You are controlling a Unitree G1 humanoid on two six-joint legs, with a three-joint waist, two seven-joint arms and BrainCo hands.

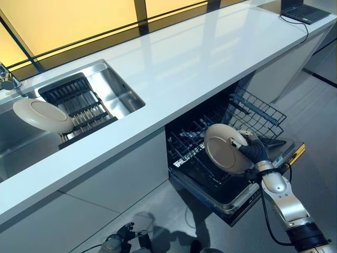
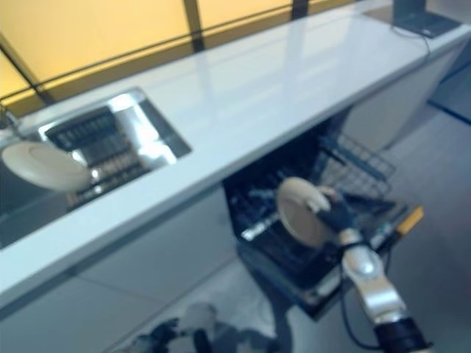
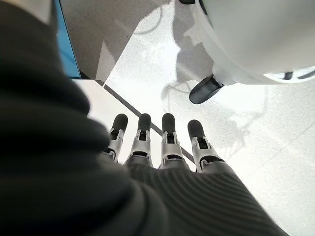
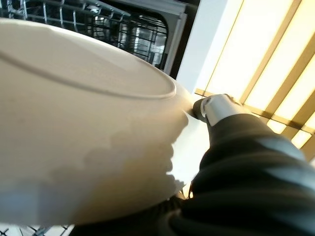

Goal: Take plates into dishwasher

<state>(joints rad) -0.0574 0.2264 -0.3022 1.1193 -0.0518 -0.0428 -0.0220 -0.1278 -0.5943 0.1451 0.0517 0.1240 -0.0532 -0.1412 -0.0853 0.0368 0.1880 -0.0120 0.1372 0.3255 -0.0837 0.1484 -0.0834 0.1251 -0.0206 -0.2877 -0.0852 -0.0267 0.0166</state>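
A cream plate stands on edge above the pulled-out lower rack of the open dishwasher, and my right hand is shut on its rim. In the right wrist view the plate fills most of the left half of the frame, with the thumb pressed on its edge. A second cream plate leans on the dark drying rack in the sink. My left hand hangs low by the floor, away from the counter; its fingers are straight and hold nothing.
The white counter runs over the dishwasher, with a laptop at its far right end. The upper wire basket is pulled out behind the plate. The dishwasher door lies open, low over the floor.
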